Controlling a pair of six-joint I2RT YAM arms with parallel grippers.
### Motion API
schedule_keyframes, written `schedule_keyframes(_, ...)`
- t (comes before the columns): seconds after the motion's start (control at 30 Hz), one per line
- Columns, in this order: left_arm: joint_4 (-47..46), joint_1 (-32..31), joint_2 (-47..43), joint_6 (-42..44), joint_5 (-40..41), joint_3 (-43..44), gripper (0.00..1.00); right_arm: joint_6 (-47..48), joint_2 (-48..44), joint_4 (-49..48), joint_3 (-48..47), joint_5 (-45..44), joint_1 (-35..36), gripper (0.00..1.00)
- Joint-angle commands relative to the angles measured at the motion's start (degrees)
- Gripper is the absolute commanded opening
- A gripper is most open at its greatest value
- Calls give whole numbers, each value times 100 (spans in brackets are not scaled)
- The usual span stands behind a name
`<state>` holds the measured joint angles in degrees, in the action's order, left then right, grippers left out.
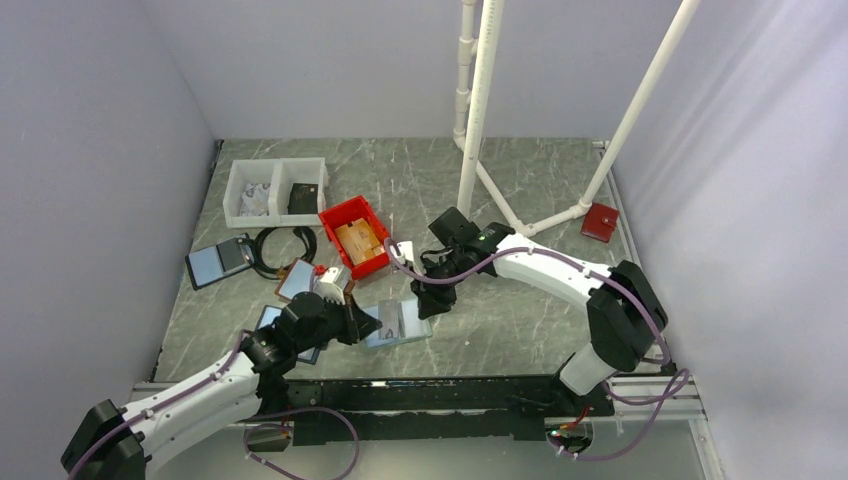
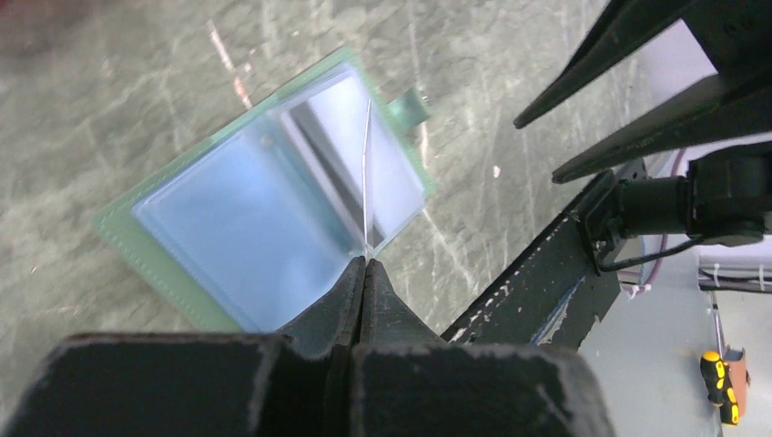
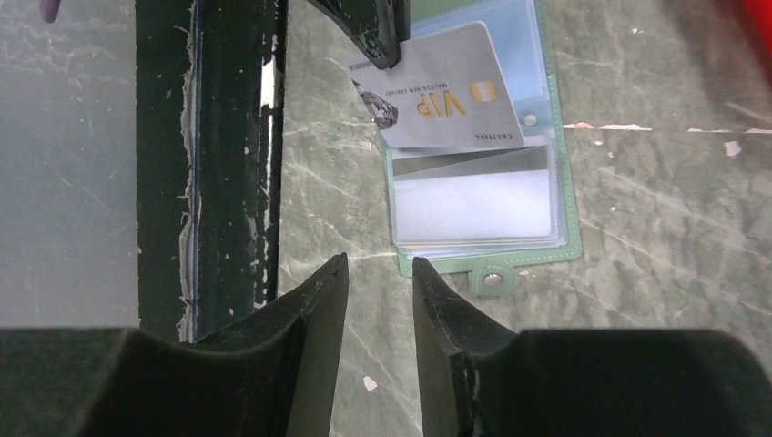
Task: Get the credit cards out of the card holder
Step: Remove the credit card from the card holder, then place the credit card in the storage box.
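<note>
Black left gripper (image 2: 364,262) fingers pinch a glossy silver credit card (image 3: 446,91) by its corner, partly covering the open, teal-edged card holder (image 3: 473,205), which lies flat on the veined marble table (image 3: 655,300). The right gripper (image 3: 380,266) has its fingers apart, empty.

The grey card (image 3: 437,86) reads "VIP" in gold (its smaller print is illegible).

Left tool (image 1: 357,322), right tool (image 1: 431,304) flank open card holder (image 1: 412,329).

Tbl (image 1: 520,170): card holder (image 1: 412,330), red bin (image 1: 355,236)
</note>
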<state>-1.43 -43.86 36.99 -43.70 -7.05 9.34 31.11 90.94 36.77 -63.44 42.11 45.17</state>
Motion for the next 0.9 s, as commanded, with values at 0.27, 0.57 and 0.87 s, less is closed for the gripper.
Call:
schedule_keyframes(0.27,-1762,10,490,827,-1064,121,0,799,-487,617,-333,495,-364,38)
schedule_keyframes(0.57,-2503,8,959,894,-1695,161,0,862,-551,716,-360,540,-570,41)
schedule_keyframes(0.87,-2887,-34,1393,921,-2138,300,0,802,-436,699,-362,565,-578,42)
